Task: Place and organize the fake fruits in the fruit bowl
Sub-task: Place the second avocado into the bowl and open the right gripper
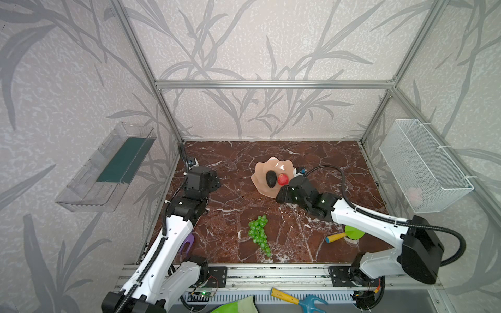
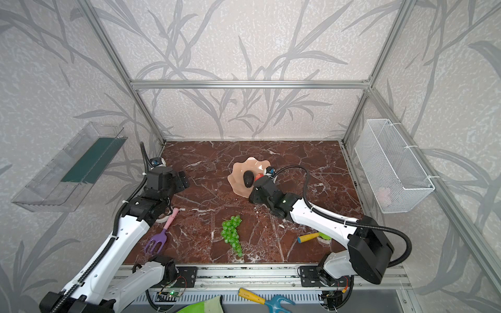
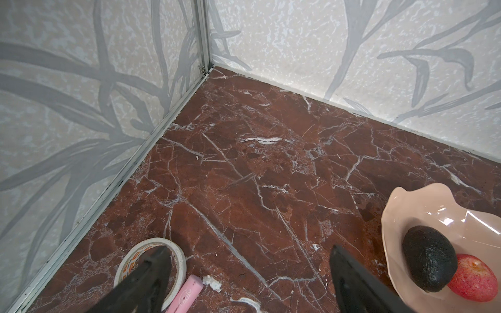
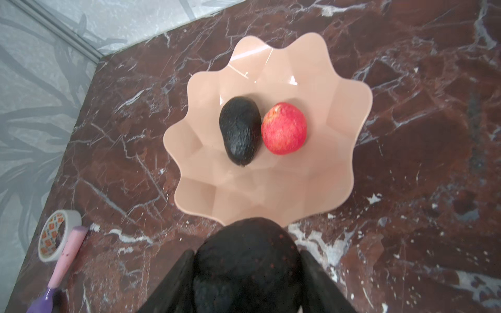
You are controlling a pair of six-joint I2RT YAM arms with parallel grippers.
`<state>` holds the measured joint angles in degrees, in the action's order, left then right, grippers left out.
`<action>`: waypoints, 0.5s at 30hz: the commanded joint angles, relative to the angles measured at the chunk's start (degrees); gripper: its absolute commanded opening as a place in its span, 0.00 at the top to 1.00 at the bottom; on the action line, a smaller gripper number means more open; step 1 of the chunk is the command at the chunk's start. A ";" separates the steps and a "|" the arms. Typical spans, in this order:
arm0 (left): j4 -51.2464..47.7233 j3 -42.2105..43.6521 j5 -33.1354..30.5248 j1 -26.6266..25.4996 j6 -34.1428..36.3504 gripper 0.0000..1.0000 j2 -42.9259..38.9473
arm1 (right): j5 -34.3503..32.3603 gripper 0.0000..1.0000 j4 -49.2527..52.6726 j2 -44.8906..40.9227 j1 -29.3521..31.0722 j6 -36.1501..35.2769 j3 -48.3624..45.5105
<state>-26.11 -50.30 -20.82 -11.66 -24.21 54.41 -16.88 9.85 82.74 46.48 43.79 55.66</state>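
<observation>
Near the front edge lie green grapes (image 1: 259, 234), a purple fork (image 2: 156, 241) at left, and a green shovel (image 1: 336, 237) half under the right arm. Farther back, the right gripper (image 4: 247, 254) grasps an avocado (image 4: 244, 273) just beside the pink bowl (image 4: 349, 113). Inside it, a second avocado (image 4: 240, 130) touches a red apple (image 4: 284, 128). The left gripper (image 3: 249, 248) hangs spread and empty above a tape roll (image 3: 181, 264).

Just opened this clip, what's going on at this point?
The right end effector grips a second avocado at the rim of the fruit bowl, apparently about to put it in. An avocado and the red apple already lie side by side in the bowl. The green grapes lie on the table, not yet collected. The left end effector hangs open at the left, holding nothing.
</observation>
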 commanded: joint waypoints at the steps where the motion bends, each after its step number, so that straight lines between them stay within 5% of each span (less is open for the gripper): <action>1: -0.61 0.49 -0.33 0.43 -0.95 0.08 -0.98 | 1.62 0.53 -3.22 5.13 -1.68 -2.92 3.63; 15: -0.35 0.86 0.12 0.71 -1.15 0.08 -1.59 | 3.29 0.46 -7.74 20.41 -3.85 2.47 9.40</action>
<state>-26.11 -50.11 -20.71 -11.42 -24.27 53.69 -13.63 3.05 102.06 42.83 44.71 63.66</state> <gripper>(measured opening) 0.923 0.569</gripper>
